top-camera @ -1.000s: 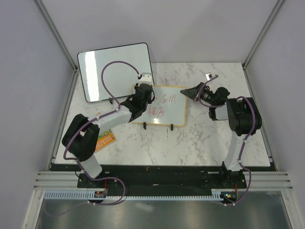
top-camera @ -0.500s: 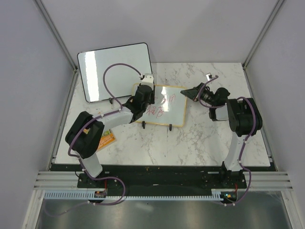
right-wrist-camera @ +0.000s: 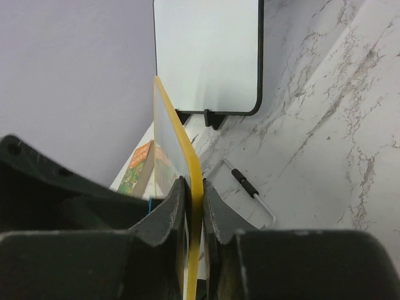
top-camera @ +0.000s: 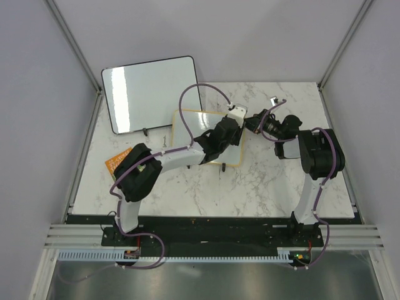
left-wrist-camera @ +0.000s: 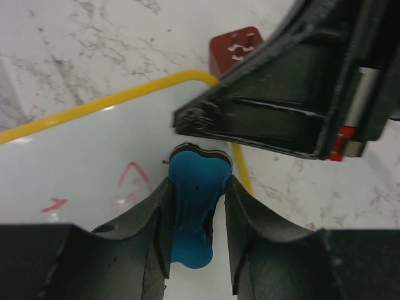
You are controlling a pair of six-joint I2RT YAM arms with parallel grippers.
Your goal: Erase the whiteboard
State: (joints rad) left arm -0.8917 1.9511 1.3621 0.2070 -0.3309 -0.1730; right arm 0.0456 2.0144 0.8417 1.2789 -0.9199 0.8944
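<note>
Standing in the middle of the table, the whiteboard (top-camera: 189, 130) was held upright at its right edge by the right gripper (right-wrist-camera: 192, 186), whose jaws were almost closed, pinching the yellow frame between them. The left gripper (left-wrist-camera: 198, 182) was at the right end of the board, near that same corner, with its jaws narrowly open around a blue eraser (left-wrist-camera: 190, 219) pressed to the white surface. A few red marks (left-wrist-camera: 132, 175) remained just left of the eraser. Farther away, a black-framed board (top-camera: 150, 90) leaned at the far left, and an orange packet (top-camera: 119, 164) lay on the left side.

I judged that the wiping step was in hand and still far from finished. The next move probably called for more passes to the left over the remaining red marks, with the frame kept steady.

One second ago the left gripper was over the left part of the board, and red characters were clear in the middle. Since then it had swept to the right end, and from above those characters no longer showed.
</note>
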